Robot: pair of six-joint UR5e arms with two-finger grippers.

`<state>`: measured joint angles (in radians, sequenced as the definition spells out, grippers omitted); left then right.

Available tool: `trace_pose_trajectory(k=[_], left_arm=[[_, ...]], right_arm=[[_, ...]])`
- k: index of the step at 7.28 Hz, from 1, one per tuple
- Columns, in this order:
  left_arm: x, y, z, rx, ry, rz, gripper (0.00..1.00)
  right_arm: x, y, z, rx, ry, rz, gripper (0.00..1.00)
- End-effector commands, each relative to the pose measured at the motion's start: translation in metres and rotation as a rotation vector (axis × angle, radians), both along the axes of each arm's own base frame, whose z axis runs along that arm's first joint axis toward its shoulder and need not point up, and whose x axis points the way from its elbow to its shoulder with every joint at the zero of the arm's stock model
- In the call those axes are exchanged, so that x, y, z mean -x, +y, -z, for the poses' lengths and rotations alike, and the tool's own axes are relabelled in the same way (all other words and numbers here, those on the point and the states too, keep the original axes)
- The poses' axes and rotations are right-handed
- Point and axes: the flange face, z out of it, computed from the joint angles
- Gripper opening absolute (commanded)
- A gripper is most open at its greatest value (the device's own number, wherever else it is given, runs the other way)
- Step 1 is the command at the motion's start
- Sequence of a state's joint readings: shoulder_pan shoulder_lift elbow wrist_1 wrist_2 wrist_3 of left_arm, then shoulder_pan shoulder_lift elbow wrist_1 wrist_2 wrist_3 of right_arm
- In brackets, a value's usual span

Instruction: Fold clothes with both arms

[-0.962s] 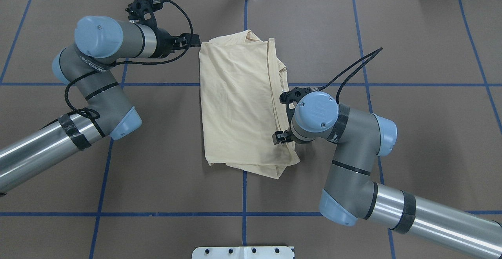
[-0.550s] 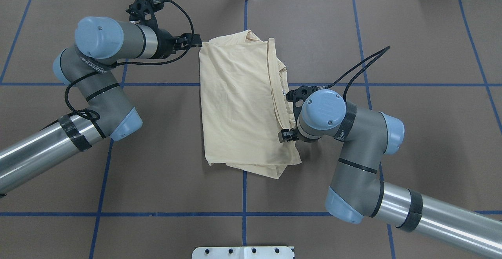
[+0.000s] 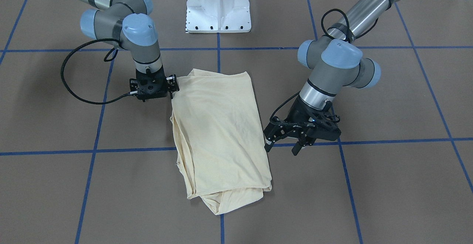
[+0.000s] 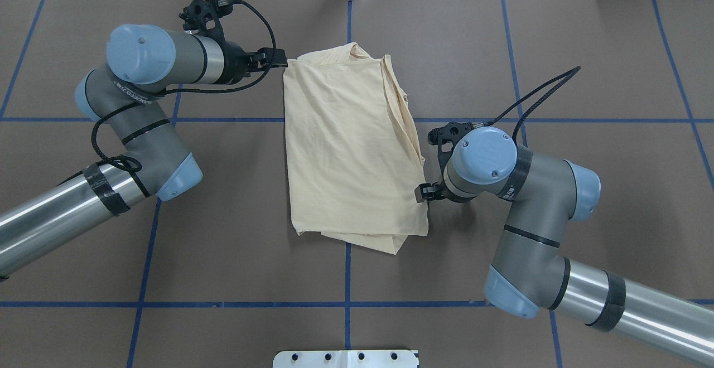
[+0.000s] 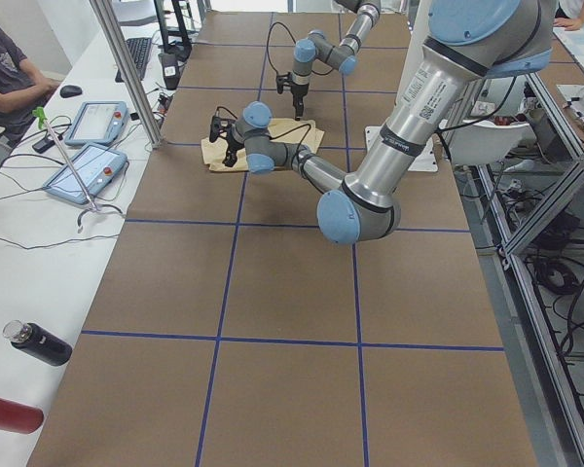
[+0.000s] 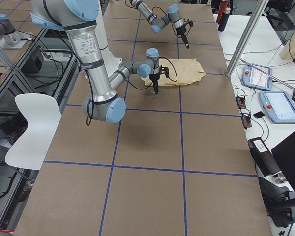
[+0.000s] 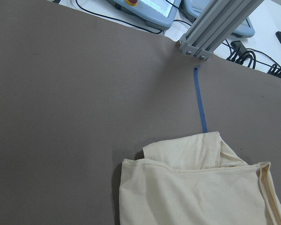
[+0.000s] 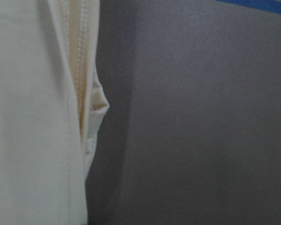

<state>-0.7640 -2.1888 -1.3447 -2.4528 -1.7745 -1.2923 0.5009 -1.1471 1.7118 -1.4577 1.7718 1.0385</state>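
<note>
The clothes are one pale cream shirt (image 4: 346,145), folded into a long rectangle at the table's middle. It also shows in the front view (image 3: 221,125). My left gripper (image 4: 277,57) hovers just off the shirt's far left corner. In the front view the left gripper (image 3: 281,147) is open and holds nothing. Its wrist view shows that corner of the shirt (image 7: 201,192) from above. My right gripper (image 4: 422,191) stands low at the shirt's right edge, near the close end. In the front view the right gripper (image 3: 173,84) looks open. The right wrist view shows only the hemmed shirt edge (image 8: 33,117) and bare table.
The white pedestal base (image 3: 218,7) stands at the robot's side of the brown table, which is crossed by blue tape lines (image 4: 347,279). An aluminium post (image 7: 215,23) rises at the far edge. Teach pendants (image 5: 88,146) and a seated person (image 5: 5,68) are beyond it.
My right arm has drawn back to the right, from over the shirt to just off its right edge. The shirt's upper layer has shifted right along its right edge, and the left arm has stayed in place.
</note>
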Motion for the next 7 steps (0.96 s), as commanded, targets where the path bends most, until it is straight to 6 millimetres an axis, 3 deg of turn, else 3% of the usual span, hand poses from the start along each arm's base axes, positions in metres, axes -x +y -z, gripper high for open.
trace_pose_trajectory(k=[1, 3, 4, 5, 7], left_arm=[[0.000, 0.003, 0.001, 0.000, 0.006, -0.017, 1.00], [0.001, 0.003, 0.004, -0.002, 0.010, -0.016, 1.00], [0.004, 0.006, 0.013, -0.015, 0.023, -0.015, 1.00], [0.009, 0.009, 0.022, -0.028, 0.036, -0.012, 1.00], [0.022, 0.018, 0.036, -0.056, 0.063, 0.000, 1.00]], right_arm=[[-0.014, -0.019, 0.008, -0.007, -0.014, -0.035, 1.00], [-0.034, -0.038, 0.043, -0.041, -0.070, -0.074, 1.00], [-0.033, -0.042, 0.047, -0.053, -0.073, -0.085, 1.00], [-0.028, -0.049, 0.058, -0.066, -0.079, -0.083, 1.00], [-0.003, -0.077, 0.050, -0.061, -0.066, -0.098, 1.00]])
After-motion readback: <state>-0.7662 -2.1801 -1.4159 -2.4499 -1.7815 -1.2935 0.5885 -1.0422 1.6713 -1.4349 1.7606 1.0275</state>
